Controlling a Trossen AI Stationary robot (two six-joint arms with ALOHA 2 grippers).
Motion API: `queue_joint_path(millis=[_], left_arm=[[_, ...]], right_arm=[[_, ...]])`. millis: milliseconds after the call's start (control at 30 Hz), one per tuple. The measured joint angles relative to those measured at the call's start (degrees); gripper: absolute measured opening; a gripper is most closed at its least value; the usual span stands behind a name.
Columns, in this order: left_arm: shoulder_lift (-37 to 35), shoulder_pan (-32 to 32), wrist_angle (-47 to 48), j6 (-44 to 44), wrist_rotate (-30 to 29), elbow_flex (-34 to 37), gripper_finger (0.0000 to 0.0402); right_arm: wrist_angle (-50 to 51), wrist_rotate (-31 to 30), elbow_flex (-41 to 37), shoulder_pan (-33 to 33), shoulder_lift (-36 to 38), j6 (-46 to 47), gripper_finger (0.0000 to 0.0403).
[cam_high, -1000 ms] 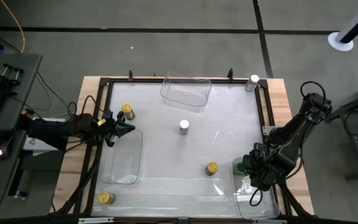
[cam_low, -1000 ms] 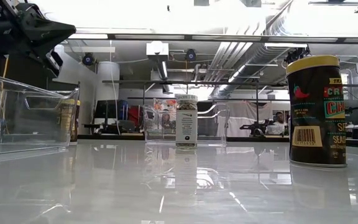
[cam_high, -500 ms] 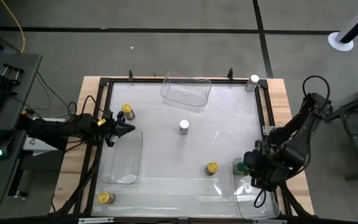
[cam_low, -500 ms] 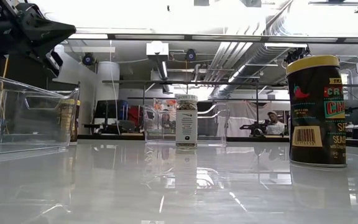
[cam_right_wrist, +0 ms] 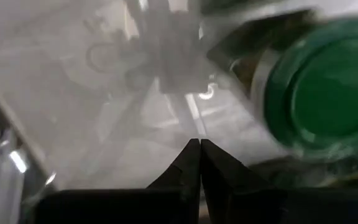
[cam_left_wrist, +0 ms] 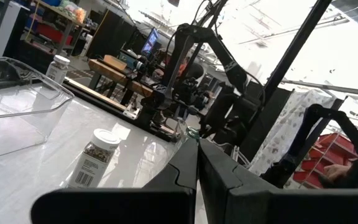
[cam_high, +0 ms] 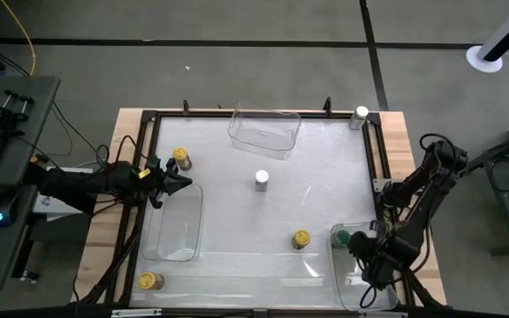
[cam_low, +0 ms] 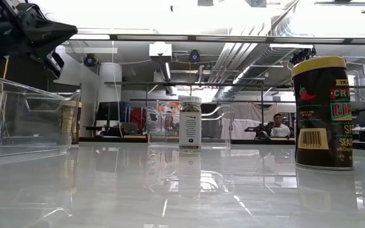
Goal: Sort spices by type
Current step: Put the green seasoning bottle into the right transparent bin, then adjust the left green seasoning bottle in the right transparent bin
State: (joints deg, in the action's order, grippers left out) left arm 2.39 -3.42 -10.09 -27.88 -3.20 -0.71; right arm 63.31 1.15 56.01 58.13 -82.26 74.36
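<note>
- The right gripper (cam_high: pixel 371 268) hangs over the clear bin (cam_high: pixel 347 291) at the table's near right corner; its fingers (cam_right_wrist: pixel 199 163) are pressed together with nothing between them.
- A green-lidded jar (cam_right_wrist: pixel 319 99) sits just beside those closed fingertips, inside the same bin, with its lid facing the wrist camera; from above it shows at the bin's far left corner (cam_high: pixel 342 237).
- A yellow-lidded jar (cam_high: pixel 300 239) stands on the table just to the left of that gripper, outside the bin. At table height its dark label (cam_low: pixel 322 114) carries a red chilli pepper, the letters "CR" and "CH", a barcode and "SEAS"; the rest is cut off.
- The left gripper (cam_high: pixel 180 182) rests at the table's left edge, fingers (cam_left_wrist: pixel 194 168) shut and empty, pointing toward the table's middle.
- A second yellow-lidded jar (cam_high: pixel 181 158) stands just beyond that gripper, and a third (cam_high: pixel 150 281) well nearer, by the near left corner.
- A long clear bin (cam_high: pixel 173 223) lies just under and in front of it.
- A white-lidded jar (cam_high: pixel 262 180) stands well ahead of the left gripper, mid-table; its white label (cam_left_wrist: pixel 89 170) shows a barcode, the text too small to read.
- Another white-lidded jar (cam_high: pixel 361 116) stands at the far right corner, beside a third clear bin (cam_high: pixel 264 130).
</note>
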Motion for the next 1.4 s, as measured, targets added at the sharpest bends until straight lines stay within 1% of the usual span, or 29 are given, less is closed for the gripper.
queue_joint_path(millis=[167,300,367,533,700,833,900,967,1033,1233,1400], left_arm=[[0.00,0.00,0.01,0.02,-0.01,-0.02,0.0001],[0.00,-0.01,0.00,0.02,-0.01,0.00,0.0001],[0.02,-0.01,0.02,0.01,0.00,-0.02,0.0001],[0.02,0.00,0.00,0.00,0.00,0.00,0.0001],[0.01,-0.01,0.02,0.02,0.00,0.00,0.0001],[0.01,-0.01,0.00,0.02,-0.01,-0.01,0.0001],[0.01,0.00,0.02,0.02,-0.01,-0.01,0.0001],[0.00,-0.01,0.01,0.01,0.00,0.00,0.0001],[0.00,0.00,0.00,0.02,-0.02,0.00,0.0001],[0.02,0.00,0.00,0.02,0.00,0.00,0.0001],[0.01,0.00,0.02,0.02,-0.01,-0.01,0.0001]], right_arm=[[2.11,-3.15,-0.61,0.00,0.02,0.23,0.0001],[1.94,-6.82,-0.61,0.00,0.02,0.22,0.0001],[1.64,-7.70,-0.61,-0.24,0.02,0.21,0.0001],[0.25,-7.98,-0.61,-0.86,0.02,-0.51,0.0000],[-3.26,-8.01,-0.61,-0.87,0.02,-1.74,0.0000],[-5.47,-7.32,0.82,-0.87,0.02,-2.15,0.0000],[-8.12,-10.24,1.43,-0.85,0.02,-3.12,0.0000],[-11.02,-15.13,1.53,-1.18,0.02,-3.84,0.0000],[-12.16,-17.71,1.59,-2.16,0.02,-3.64,0.0000],[-9.22,-18.06,1.59,-4.63,-1.79,-3.97,0.0000],[-9.08,-15.35,1.59,-5.92,-4.17,-6.28,0.0000]])
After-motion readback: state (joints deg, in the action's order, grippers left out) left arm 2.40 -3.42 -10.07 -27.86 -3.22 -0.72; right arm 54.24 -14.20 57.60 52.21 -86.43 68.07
